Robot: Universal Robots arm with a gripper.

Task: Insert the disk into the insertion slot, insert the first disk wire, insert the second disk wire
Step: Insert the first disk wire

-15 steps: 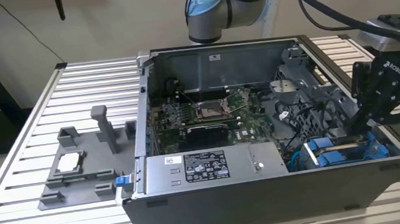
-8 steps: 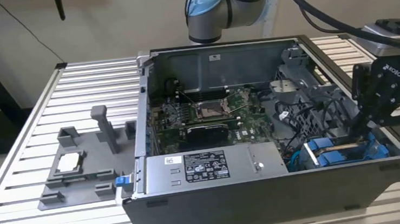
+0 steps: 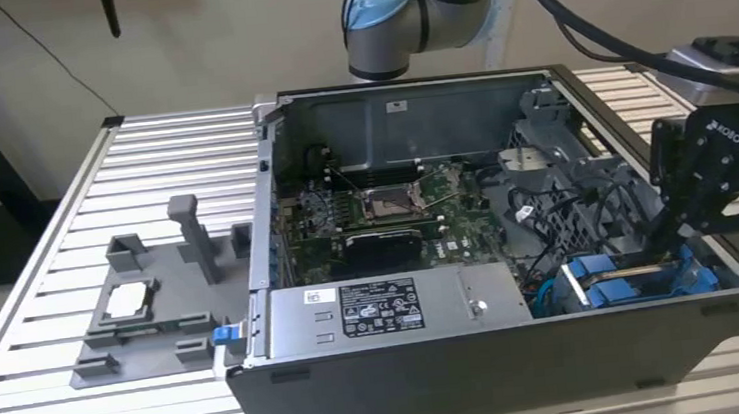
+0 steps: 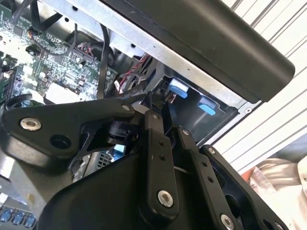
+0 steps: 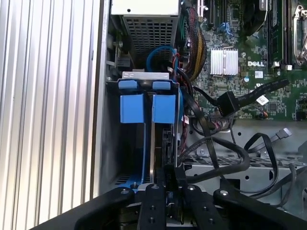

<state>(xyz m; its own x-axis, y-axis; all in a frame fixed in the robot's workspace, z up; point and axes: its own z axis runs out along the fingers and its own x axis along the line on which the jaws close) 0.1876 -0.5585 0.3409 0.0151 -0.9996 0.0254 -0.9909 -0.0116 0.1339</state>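
At the drive bay in the corner of the open computer case (image 3: 492, 377), on the exterior view's right, the end effector (image 3: 669, 241) reaches down from the arm (image 3: 393, 14) into the chassis. The case stands on a slatted metal worktop (image 3: 38, 397).

In the first wrist view, the disk (image 5: 164, 109) stands on edge in its bright blue carrier, seated in the insertion slot. A second blue carrier (image 5: 132, 108) sits just beside it, nearer the case wall. The end effector (image 5: 171, 175) is in line with the disk and sits at its near end. Its fingers (image 5: 160, 179) are drawn narrow, close together. Whether they pinch the carrier cannot be told.

In the second wrist view, the fingertips of the end effector (image 4: 156, 103) converge above the bay, with two blue tabs (image 4: 207, 105) beyond them.

A black cable connector (image 5: 226, 101) lies loose over the bundle of wires beside the bay, apart from the disk. A finned heatsink (image 5: 224, 61) sits on the motherboard (image 3: 383, 206) near it.

The power supply (image 3: 393, 310) occupies the front of the case next to the bay. A grey fixture tray (image 3: 151, 316) rests on the worktop, well apart on the exterior view's left.
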